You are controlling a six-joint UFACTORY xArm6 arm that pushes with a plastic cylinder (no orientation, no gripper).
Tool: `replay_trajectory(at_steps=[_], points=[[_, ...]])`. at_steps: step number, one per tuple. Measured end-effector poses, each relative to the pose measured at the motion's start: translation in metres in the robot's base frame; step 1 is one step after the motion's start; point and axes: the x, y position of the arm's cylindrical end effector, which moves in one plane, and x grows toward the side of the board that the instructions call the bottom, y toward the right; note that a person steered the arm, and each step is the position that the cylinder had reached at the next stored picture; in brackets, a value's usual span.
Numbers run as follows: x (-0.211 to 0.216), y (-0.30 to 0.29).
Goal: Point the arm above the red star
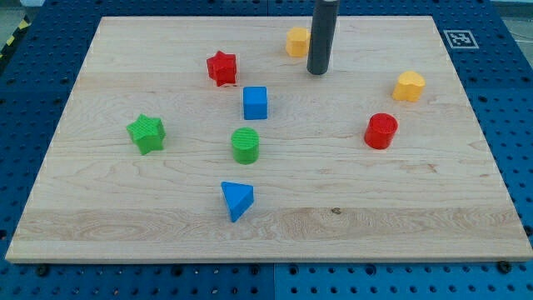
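While the rod stands in the upper middle of the frame, our tip (pixel 317 72) rests on the desk (pixel 466 225) just right of the yellow block (pixel 297 41) and well right of the red star (pixel 221 67), which sits in the upper left-centre. We carry no gripper, so there are no jaws to report. Below the star lie the blue cube (pixel 256 102) and the green cylinder (pixel 246 145). We judge the approach is only starting; next the tip should travel left, passing above the yellow block or below it, to stop above the star.
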Motion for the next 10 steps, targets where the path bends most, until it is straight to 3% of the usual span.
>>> replay_trajectory(at_steps=[3, 5, 7, 10], points=[[-0.048, -0.036], [-0.080, -0.092], [-0.069, -0.139], [-0.057, -0.151]])
